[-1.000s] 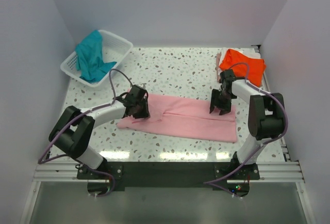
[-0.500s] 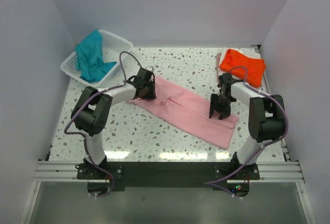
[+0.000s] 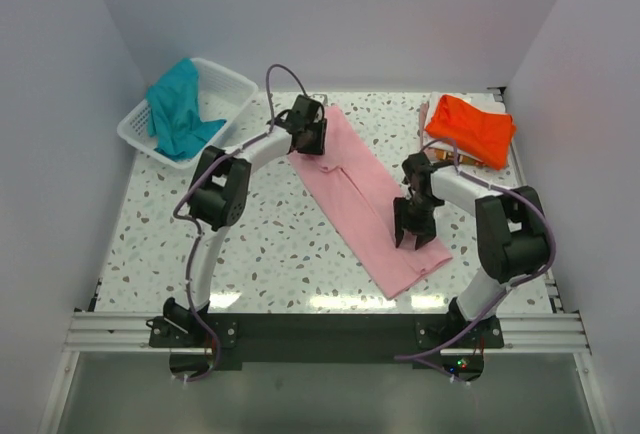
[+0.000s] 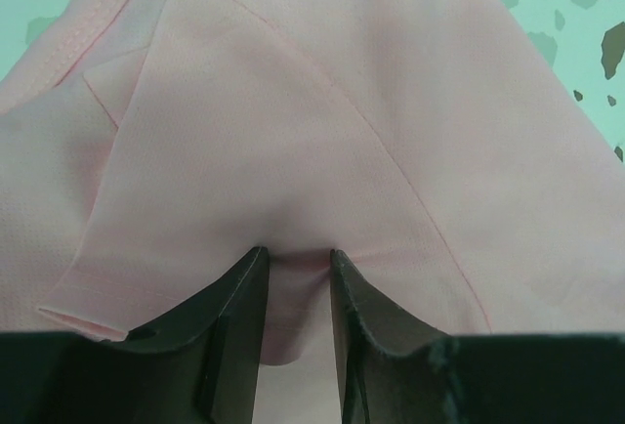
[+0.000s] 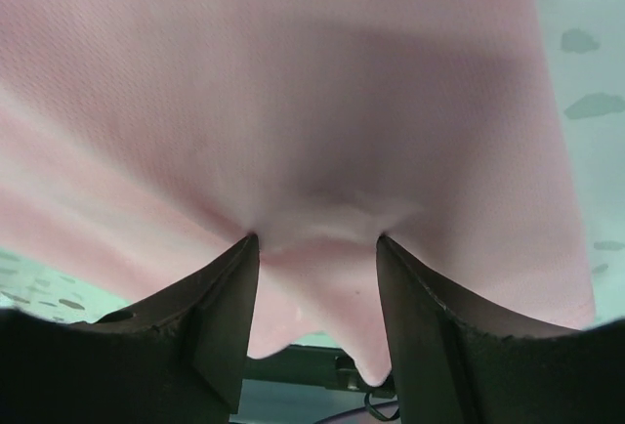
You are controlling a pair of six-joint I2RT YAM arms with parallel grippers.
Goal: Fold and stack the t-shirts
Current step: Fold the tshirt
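Across the speckled terrazzo counter (image 3: 270,249), seen from above, a light pink cloth t-shirt (image 3: 365,199) lies as a long narrow strip, its long axis running diagonally from far left to near right. The left gripper (image 3: 308,134) sits at the far end and the right gripper (image 3: 413,231) toward the near end (each arm nearest its own end). From the left wrist, the left gripper (image 4: 296,258) is part open, its fingertips resting on the pink cloth. From the right wrist, the right gripper (image 5: 317,238) is likewise part open, its fingertips pressing on the fabric, which stretches away ahead of it.
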